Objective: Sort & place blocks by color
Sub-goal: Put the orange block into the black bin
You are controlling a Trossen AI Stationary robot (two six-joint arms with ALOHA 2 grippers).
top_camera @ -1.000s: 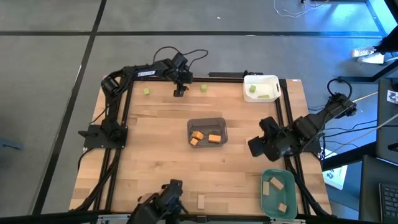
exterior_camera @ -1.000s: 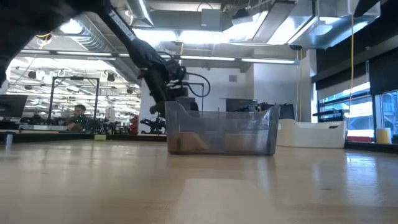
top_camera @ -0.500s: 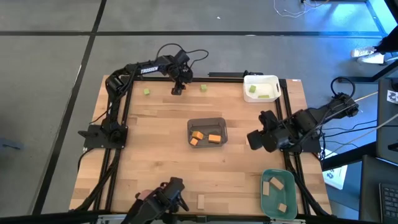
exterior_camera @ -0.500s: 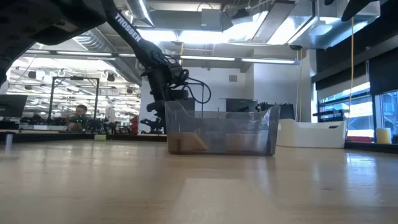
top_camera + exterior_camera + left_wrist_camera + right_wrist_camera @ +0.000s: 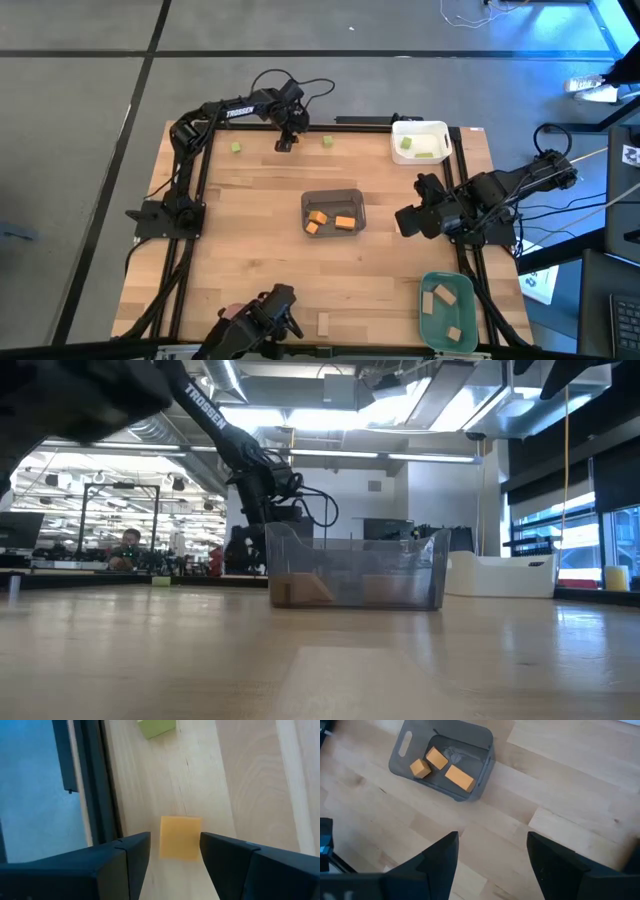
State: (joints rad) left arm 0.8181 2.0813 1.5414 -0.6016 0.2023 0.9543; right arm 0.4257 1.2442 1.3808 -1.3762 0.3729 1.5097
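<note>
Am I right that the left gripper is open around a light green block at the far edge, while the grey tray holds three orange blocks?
Not quite. The block between the open left gripper's fingers is orange, as the left wrist view shows; a light green block lies apart, beyond it. The grey tray does hold three orange blocks, per the right wrist view.

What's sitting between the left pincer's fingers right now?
An orange block on the bare wood, between the open left pincer fingers, seen in the left wrist view.
</note>
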